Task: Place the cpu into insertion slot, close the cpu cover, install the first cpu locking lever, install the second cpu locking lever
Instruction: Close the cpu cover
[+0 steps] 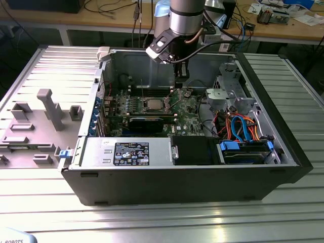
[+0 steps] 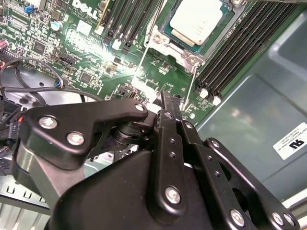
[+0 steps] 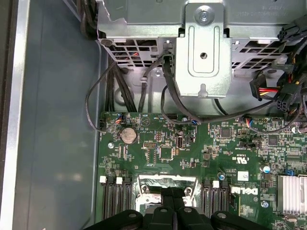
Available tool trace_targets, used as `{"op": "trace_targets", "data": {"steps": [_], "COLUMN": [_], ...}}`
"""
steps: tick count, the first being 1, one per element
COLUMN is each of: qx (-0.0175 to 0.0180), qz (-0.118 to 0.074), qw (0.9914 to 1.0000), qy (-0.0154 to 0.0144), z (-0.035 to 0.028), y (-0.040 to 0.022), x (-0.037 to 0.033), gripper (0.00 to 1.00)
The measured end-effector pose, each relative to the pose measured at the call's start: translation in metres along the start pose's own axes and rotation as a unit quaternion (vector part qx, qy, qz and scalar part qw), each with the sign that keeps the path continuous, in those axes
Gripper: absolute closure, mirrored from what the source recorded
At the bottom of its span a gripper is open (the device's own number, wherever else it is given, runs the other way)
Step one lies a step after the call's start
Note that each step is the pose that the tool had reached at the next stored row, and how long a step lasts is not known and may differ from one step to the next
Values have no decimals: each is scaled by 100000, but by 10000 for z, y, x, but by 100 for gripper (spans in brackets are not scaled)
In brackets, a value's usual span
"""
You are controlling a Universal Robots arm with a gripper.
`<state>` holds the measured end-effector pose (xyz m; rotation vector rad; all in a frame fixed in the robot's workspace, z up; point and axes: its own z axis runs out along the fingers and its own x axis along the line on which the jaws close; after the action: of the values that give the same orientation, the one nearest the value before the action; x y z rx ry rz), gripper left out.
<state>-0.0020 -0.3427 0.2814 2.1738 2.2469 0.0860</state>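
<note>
Second wrist view: one cpu (image 2: 195,20) lies flat in the single insertion slot (image 2: 184,56) on the green motherboard (image 2: 91,67), with two thin wire levers (image 2: 143,62) beside that slot. The one hand (image 2: 165,101) hangs near it, its fingers pressed together and holding nothing.

Cpu (image 2: 195,20) looks silver-grey; motherboard (image 2: 86,52) green (cables (image 1: 246,125) blue, orange).

One cpu (image 2: 195,19) — perhaps two levers (image 2: 190,88).
</note>
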Motion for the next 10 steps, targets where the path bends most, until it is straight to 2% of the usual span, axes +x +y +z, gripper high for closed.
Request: {"op": "trace_targets", "data": {"steps": [10], "qx": [-1], "qz": [-1], "qw": [100000], "qy": [1], "z": [2], "y": [48], "x": [-2], "gripper": [89]}}
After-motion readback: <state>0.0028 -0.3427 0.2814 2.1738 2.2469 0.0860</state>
